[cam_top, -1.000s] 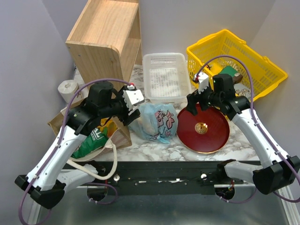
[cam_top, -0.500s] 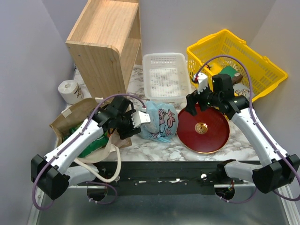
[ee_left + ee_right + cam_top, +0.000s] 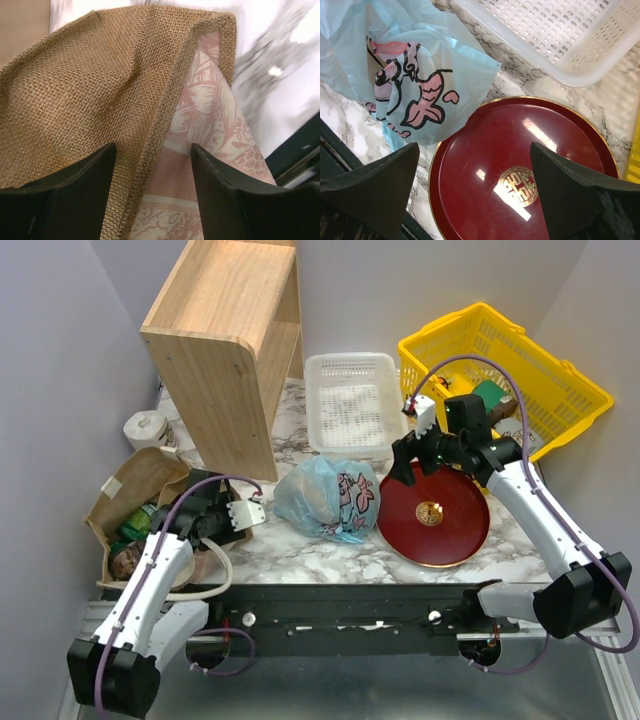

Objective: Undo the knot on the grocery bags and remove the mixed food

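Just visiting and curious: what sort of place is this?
Likely a lab bench staged as a kitchen counter: marble-look table, yellow shopping basket, blue plastic bag, with robot arms bolted on.

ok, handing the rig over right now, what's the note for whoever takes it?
Left gripper: open, jaws astride the brown bag rim, not closed on it.
Right gripper: open, holding nothing, above where the blue bag meets the red plate.
Blue bag looks closed; its knot is not clearly visible.
A green packet sits inside the brown bag.
Done: no food out.
Left: untie the knot, empty both bags.
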